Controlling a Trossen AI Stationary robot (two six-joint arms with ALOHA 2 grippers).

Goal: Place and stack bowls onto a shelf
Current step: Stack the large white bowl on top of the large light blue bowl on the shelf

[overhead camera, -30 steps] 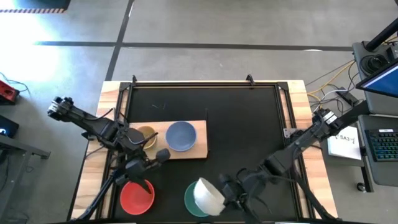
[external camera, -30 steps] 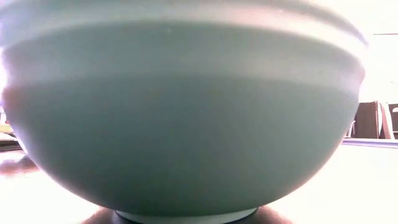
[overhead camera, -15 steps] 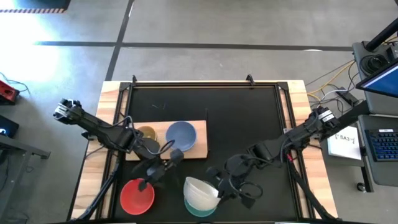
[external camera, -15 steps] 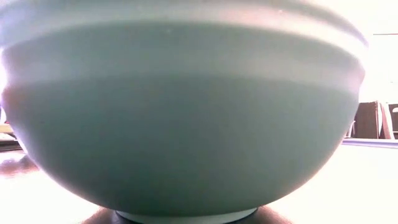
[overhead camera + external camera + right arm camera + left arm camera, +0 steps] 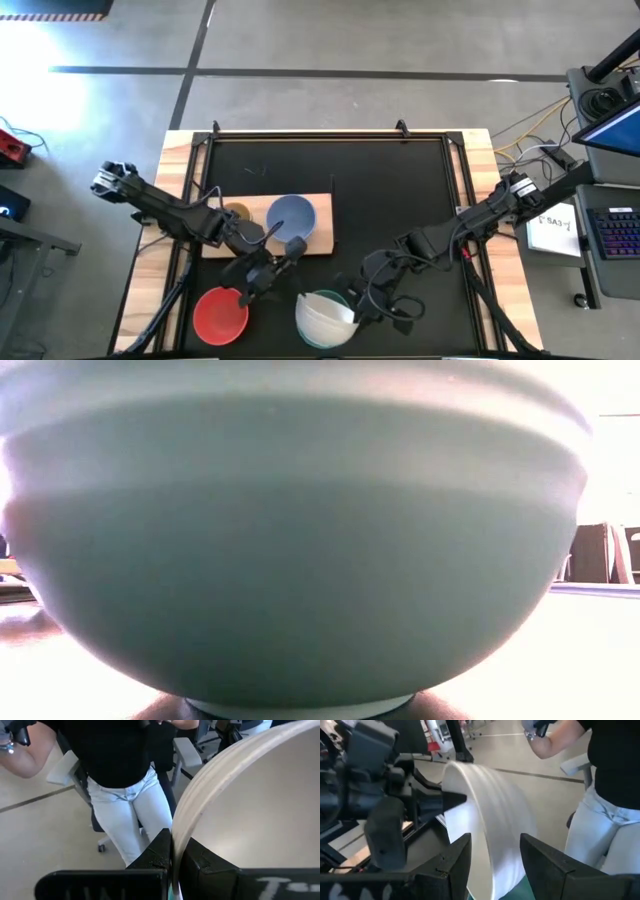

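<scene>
Roughly 2 of 5 bowls shelved so far, judging by the high view: on the shelf (image 5: 320,236), left of centre, a pale blue bowl (image 5: 291,216) and, at its left end, a yellow bowl (image 5: 236,213) half hidden under the left arm. Cannot tell whether anything is nested in either.

Still off the shelf, at lower centre: a white bowl (image 5: 327,316) pinched by its rim in the right gripper (image 5: 352,311), fingers clamped on the wall in the right wrist view, tilted and resting in or just above a teal bowl (image 5: 322,299) on the table (image 5: 400,200). Red bowl (image 5: 220,313) at lower left, untouched. No other bowls seen.

Left gripper (image 5: 268,278) between shelf and red bowl, fingers (image 5: 451,861) spread and empty, aimed at the white bowl.

White bowl: plain, smooth, ridged near the rim, likely light and slippery. Teal bowl (image 5: 290,550) fills the low view, upright on a small foot.

A person (image 5: 125,795) sits beyond the table.
</scene>
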